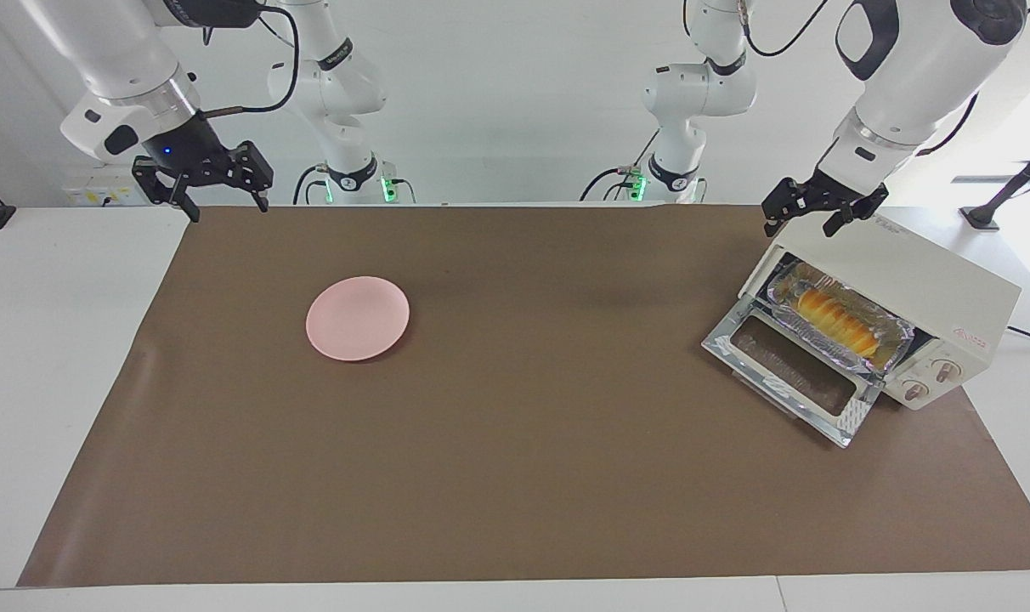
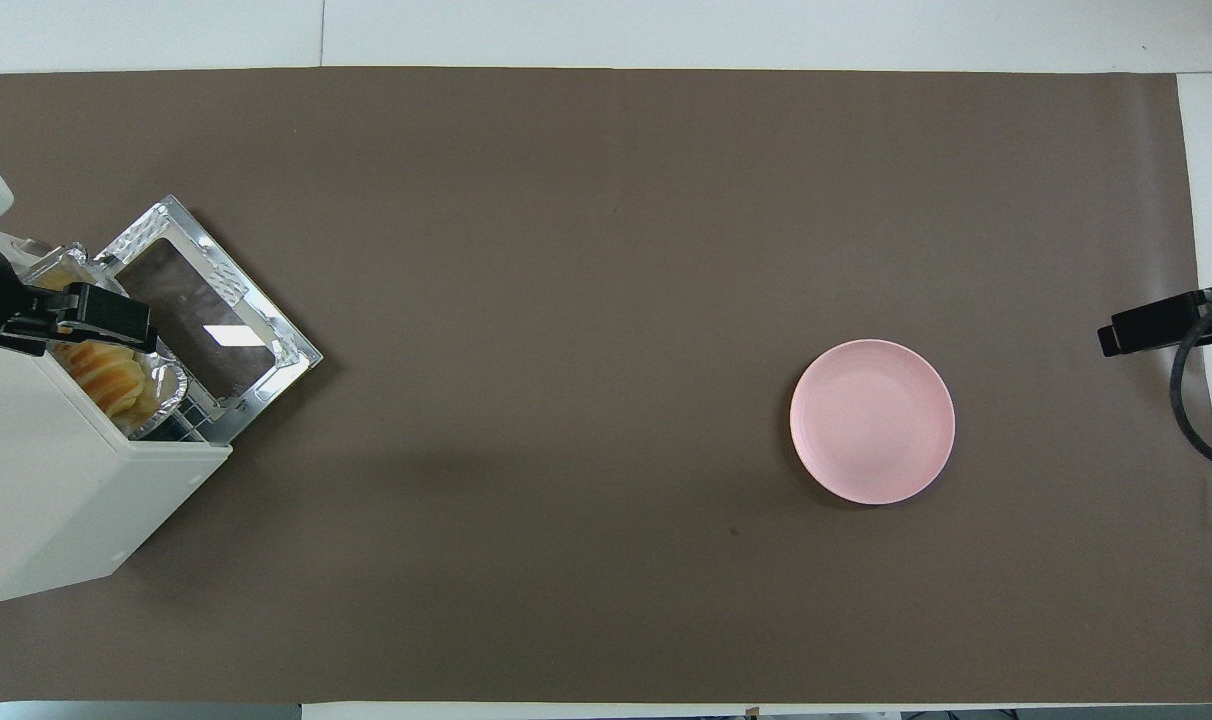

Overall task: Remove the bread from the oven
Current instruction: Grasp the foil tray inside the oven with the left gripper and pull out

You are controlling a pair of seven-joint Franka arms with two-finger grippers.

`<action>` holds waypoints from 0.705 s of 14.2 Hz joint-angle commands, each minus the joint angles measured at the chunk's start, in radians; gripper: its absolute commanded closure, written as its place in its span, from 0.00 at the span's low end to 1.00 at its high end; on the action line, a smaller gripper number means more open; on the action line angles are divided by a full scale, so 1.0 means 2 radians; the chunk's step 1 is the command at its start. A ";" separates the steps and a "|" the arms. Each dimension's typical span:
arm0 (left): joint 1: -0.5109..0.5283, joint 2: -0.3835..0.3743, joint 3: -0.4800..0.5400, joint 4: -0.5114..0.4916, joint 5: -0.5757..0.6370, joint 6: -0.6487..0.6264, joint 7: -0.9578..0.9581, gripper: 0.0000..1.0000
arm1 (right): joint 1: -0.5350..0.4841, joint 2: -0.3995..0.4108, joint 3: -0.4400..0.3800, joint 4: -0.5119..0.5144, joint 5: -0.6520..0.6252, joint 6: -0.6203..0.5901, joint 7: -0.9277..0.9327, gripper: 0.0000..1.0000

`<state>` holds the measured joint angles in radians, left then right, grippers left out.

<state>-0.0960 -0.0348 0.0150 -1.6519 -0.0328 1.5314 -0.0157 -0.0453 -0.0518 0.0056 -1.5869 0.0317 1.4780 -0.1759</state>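
Facing view shows the left gripper [image 1: 798, 220] with fingers spread and empty, hanging over the oven [image 1: 906, 280] at the left arm's end of the table. The oven door [image 1: 789, 370] lies dropped open, and the bread [image 1: 831, 316] sits inside on a foil tray [image 1: 889, 327]. A small red logo [image 1: 970, 337] is too small to read. The right gripper [image 1: 226, 197], also spread and empty, waits over the mat's edge [image 1: 183, 234]; a pink plate [image 1: 358, 318] lies well apart.

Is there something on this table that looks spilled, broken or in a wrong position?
Nothing stands out. The oven stands at an angle at the left arm's end of the table, its door folded down, with the bread lying in a foil tray inside. The pink plate is empty and flat on the brown mat.
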 commanded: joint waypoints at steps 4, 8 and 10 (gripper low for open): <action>0.004 -0.001 0.002 -0.002 -0.008 0.001 0.001 0.00 | -0.005 -0.009 0.003 -0.008 0.007 -0.004 0.007 0.00; 0.002 0.000 0.004 -0.014 -0.008 0.042 -0.126 0.00 | -0.005 -0.009 0.003 -0.008 0.007 -0.004 0.006 0.00; 0.000 0.025 0.005 -0.014 -0.002 0.079 -0.247 0.00 | -0.005 -0.009 0.003 -0.008 0.007 -0.004 0.007 0.00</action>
<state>-0.0923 -0.0247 0.0197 -1.6704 -0.0328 1.6215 -0.3450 -0.0453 -0.0518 0.0056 -1.5869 0.0317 1.4780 -0.1759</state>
